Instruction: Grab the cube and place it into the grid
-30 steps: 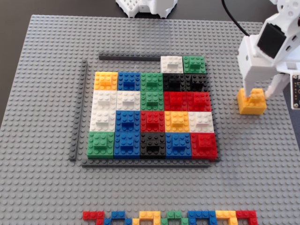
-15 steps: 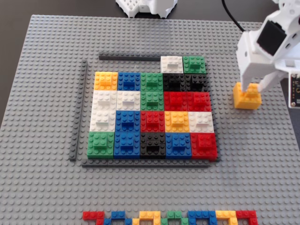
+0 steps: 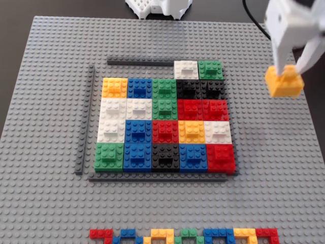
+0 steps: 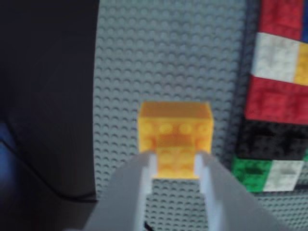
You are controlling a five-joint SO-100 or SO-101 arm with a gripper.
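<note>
The orange-yellow cube [image 3: 285, 82] hangs lifted above the right side of the grey baseplate, to the right of the grid. My white gripper [image 3: 290, 67] is shut on its small raised top brick. In the wrist view the cube [image 4: 175, 129] sits between my two fingertips, gripper [image 4: 175, 161], well above the studs. The grid [image 3: 165, 122] is the coloured square mosaic in the middle of the fixed view. Its top row holds only a white block and a green block at the right end. In the wrist view the grid [image 4: 276, 96] shows along the right edge.
The large grey studded baseplate [image 3: 56, 203] covers the table. Thin dark grey strips [image 3: 86, 119] edge the grid on the left, top and bottom. A zigzag strip of small coloured bricks [image 3: 185, 235] lies at the front edge. The arm's white base [image 3: 158, 7] stands at the back.
The cube has gone from resting on the baseplate to being lifted off it. My gripper has carried it upward and a little to the right in the fixed view.
</note>
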